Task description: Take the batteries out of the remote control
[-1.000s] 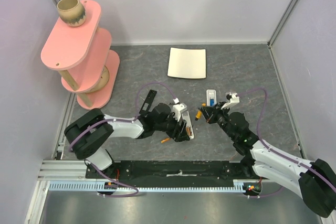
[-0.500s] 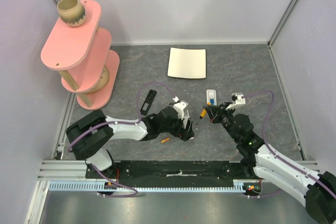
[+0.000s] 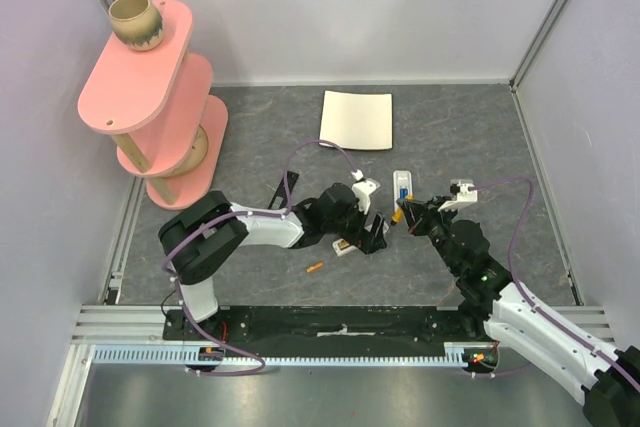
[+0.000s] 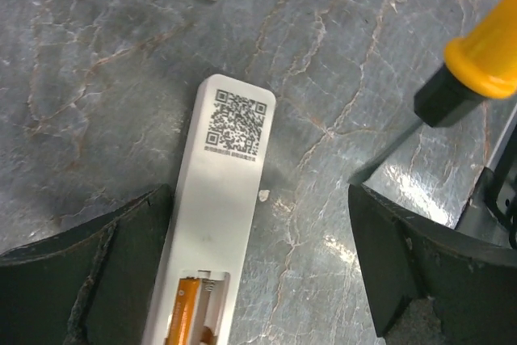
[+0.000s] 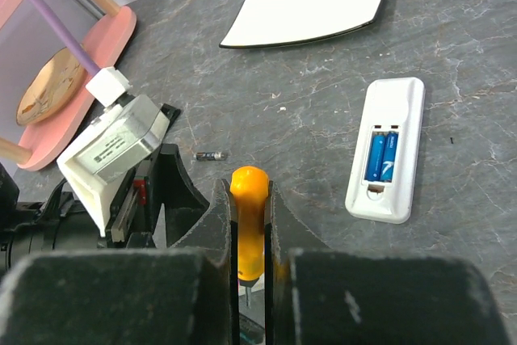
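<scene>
The remote control (image 4: 216,224) with the orange battery, bay end toward left gripper (image 4: 258,199), label end away

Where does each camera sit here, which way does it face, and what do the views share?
Top external: above and behind the bases, facing down on the table; left arm and right arm both show.
Left wrist: on the left arm, facing down at the remote control, an orange battery in its bay; open left fingers flank it.
Right wrist: on the right arm, facing obliquely down; right fingers clamp an orange screwdriver.
Shared: the screwdriver shows in all three.
</scene>
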You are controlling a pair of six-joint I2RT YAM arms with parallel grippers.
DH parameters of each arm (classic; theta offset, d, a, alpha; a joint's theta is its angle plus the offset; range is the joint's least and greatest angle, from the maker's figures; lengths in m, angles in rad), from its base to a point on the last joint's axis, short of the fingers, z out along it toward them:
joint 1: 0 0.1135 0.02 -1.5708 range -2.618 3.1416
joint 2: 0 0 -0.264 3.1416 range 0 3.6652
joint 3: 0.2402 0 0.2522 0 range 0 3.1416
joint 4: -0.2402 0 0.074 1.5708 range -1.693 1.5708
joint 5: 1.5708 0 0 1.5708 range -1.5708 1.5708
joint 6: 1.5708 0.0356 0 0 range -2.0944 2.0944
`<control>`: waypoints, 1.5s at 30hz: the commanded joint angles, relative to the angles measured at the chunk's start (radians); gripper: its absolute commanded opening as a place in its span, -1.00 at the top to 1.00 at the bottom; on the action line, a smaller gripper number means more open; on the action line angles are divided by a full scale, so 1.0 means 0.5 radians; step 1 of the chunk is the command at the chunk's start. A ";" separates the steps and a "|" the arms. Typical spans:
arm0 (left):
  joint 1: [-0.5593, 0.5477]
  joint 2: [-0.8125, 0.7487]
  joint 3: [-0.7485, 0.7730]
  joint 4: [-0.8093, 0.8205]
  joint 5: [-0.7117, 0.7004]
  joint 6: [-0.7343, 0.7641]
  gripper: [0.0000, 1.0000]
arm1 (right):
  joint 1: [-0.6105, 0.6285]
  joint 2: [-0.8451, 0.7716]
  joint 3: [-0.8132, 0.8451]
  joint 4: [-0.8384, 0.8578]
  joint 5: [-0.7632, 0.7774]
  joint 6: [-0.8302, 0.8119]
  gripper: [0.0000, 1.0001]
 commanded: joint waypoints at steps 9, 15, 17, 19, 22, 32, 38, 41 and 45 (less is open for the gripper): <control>-0.024 -0.299 -0.202 -0.110 -0.142 0.431 -0.94 | -0.015 0.067 0.070 0.100 -0.036 -0.003 1.00; -0.021 -0.474 -0.383 -0.196 -0.219 0.502 -0.91 | -0.015 0.214 0.055 0.314 -0.162 0.028 1.00; -0.027 -0.496 -0.420 -0.241 -0.253 0.474 -0.85 | -0.018 0.284 0.051 0.364 -0.202 0.037 1.00; -0.030 -0.502 -0.439 -0.272 -0.274 0.456 -0.80 | -0.015 0.340 0.051 0.449 -0.227 0.049 1.00; -0.051 -0.511 -0.476 -0.312 -0.351 0.416 -0.74 | -0.012 0.469 0.073 0.563 -0.288 0.056 1.00; -0.057 -0.520 -0.552 -0.331 -0.437 0.401 -0.18 | -0.012 0.935 0.134 1.035 -0.506 0.102 1.00; -0.063 -0.619 -0.638 -0.269 -0.373 0.410 0.23 | -0.003 1.119 0.153 1.223 -0.552 0.120 1.00; -0.060 -0.619 -0.648 -0.269 -0.357 0.413 0.61 | 0.012 1.190 0.156 1.296 -0.549 0.120 1.00; -0.060 -0.622 -0.654 -0.260 -0.342 0.404 0.88 | 0.055 1.242 0.150 1.382 -0.494 0.114 1.00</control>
